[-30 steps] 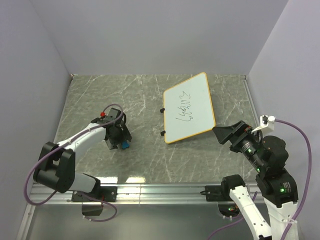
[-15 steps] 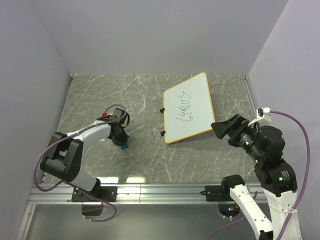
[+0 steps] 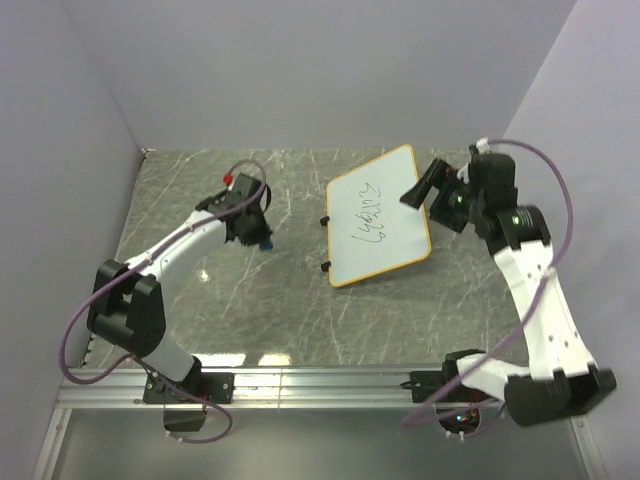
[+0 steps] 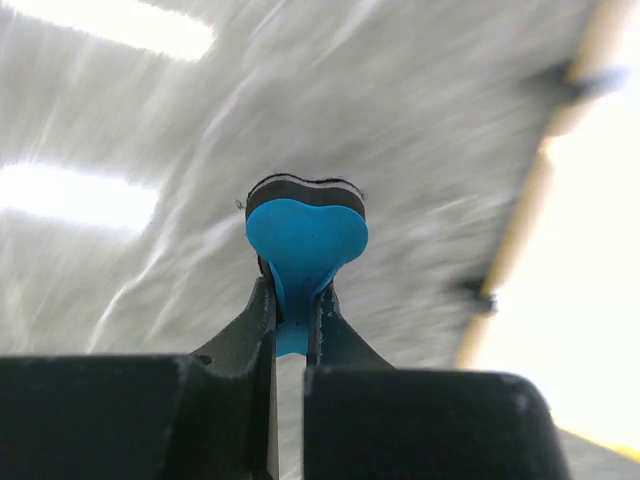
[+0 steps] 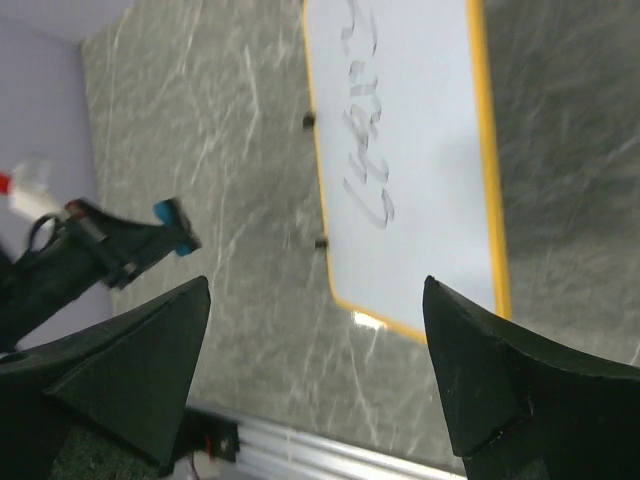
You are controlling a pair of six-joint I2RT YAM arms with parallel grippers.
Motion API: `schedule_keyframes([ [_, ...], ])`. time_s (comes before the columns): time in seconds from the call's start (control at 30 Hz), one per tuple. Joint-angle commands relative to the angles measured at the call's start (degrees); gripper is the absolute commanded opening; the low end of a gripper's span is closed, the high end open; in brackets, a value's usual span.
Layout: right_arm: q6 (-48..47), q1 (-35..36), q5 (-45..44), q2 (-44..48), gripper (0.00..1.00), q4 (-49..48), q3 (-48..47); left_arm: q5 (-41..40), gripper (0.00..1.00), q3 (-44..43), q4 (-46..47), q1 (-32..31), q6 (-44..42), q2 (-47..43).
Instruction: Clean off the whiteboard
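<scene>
The left gripper (image 4: 293, 308) was clamped on the blue eraser (image 4: 305, 245) left of the whiteboard (image 3: 378, 215), which lay flat right of centre, its scribble (image 3: 372, 222) unwiped, the right gripper (image 3: 421, 190) spread open over its right edge, so I judged the wiping not yet begun.

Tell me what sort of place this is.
Probably a robot lab test cell: plain walls box in a marble-patterned table, two arms are bolted to a metal rail, and a scribbled whiteboard serves as a prop.

Grey marbled table (image 3: 300, 305) carries the whiteboard (image 3: 392, 205), apparently lying flat, scribbles up.
</scene>
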State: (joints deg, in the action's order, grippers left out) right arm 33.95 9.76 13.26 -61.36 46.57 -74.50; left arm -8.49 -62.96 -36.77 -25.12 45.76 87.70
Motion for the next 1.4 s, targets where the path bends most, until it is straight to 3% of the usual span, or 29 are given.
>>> schedule_keyframes([
  [0.0,-2.7,-2.6,-2.6,-6.6,0.93,-0.1,-10.3,3.8,0.0,-11.0,-0.3,-0.4,-7.2,3.3],
  [0.23,-4.8,-8.5,-5.5,-20.3,0.93,-1.1,-18.8,12.3,0.0,-22.9,1.8,-1.6,-10.2,11.6],
  [0.47,-2.9,-9.0,4.7,-31.4,0.85,-8.8,-16.4,19.6,0.0,-29.1,4.3,-6.6,-13.8,17.1],
  [0.7,-1.9,-8.9,8.5,-37.1,0.79,-12.0,-15.5,24.1,0.0,-33.6,5.9,-8.7,-13.8,19.6],
  [0.93,-1.6,-8.4,10.0,-39.1,0.45,-12.6,-14.7,31.3,0.0,-35.2,10.2,-10.2,-17.0,23.2],
  [1.2,-4.7,-8.5,10.2,-39.8,0.29,-11.9,-13.0,39.8,0.0,-42.1,13.6,-14.0,-16.8,30.1],
  [1.3,-5.0,-8.5,10.4,-40.1,0.17,-12.1,-12.2,42.7,0.0,-45.1,14.6,-16.4,-16.9,31.8],
  [1.33,-5.0,-8.6,10.3,-40.1,0.07,-12.3,-12.0,43.4,0.0,-45.8,14.5,-18.0,-17.3,32.2],
  [1.37,-5.1,-8.5,10.2,-40.1,0.03,-12.2,-11.8,44.7,0.0,-46.8,14.5,-18.9,-17.6,32.5],
])
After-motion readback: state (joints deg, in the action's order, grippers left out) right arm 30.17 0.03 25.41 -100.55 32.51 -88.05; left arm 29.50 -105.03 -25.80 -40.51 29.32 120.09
